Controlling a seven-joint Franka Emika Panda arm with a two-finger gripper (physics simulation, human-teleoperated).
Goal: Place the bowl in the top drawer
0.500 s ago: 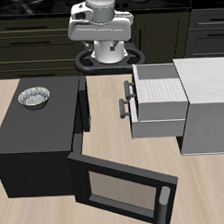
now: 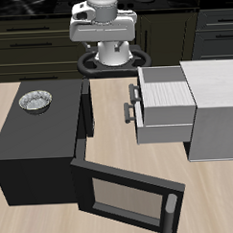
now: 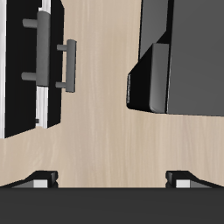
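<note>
At upper left of the exterior frame, the small silvery metallic bowl (image 2: 35, 101) sits atop the black microwave (image 2: 33, 141); fingers (image 3: 42, 178) spread wide, empty.

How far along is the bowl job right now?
Done: the top drawer already stands pulled out. In hand: nothing; the gripper is open above bare table. Left: the bowl sits on the microwave, not yet picked up or placed.
</note>
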